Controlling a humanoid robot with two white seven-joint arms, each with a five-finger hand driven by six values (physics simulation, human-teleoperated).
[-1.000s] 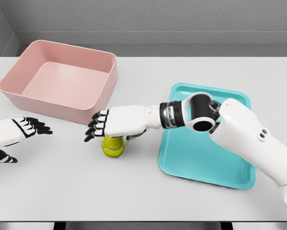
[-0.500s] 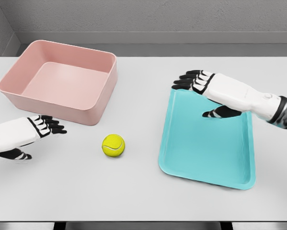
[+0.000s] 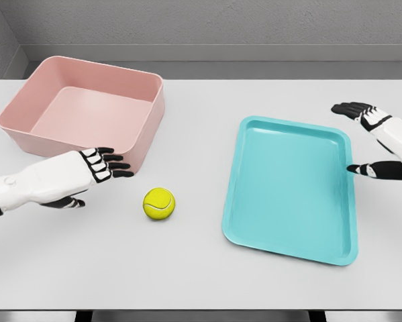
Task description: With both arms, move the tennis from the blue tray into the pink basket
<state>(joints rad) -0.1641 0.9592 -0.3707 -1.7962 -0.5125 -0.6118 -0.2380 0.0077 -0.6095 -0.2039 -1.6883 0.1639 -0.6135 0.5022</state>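
On the white table point(image 3: 254, 282), between the pink basket point(image 3: 86, 114) and the blue tray point(image 3: 288, 188), the tennis ball point(image 3: 159, 203) is sitting in the same spot as half a second ago. It is clear of both containers: just off the basket's front right corner, and left of the tray's left rim with bare table between.

Changes vs the earlier frames:
- The right hand point(image 3: 382, 144) is pulling back. A second ago it was over the ball, then half a second ago it was over the tray's far left corner. Now it is at the right picture edge, past the tray's right rim, with most of the arm out of frame.
- The left hand point(image 3: 76, 178) is moving in from the left edge toward the ball. It is now in front of the basket's near wall, farther right than before.

Hand states:
- Left: fingers point(image 3: 113, 166) extended and slightly spread, pointing right, thumb tucked below the palm, holding nothing. The ball is lying to the right of the fingertips and a bit nearer the camera, close by but with a visible gap, no contact.
- Right: fingers stretched out flat, thumb sticking out toward the tray, holding nothing. The ball is well apart from it, with the whole tray in between.

The tray and the basket are both showing bare floors.
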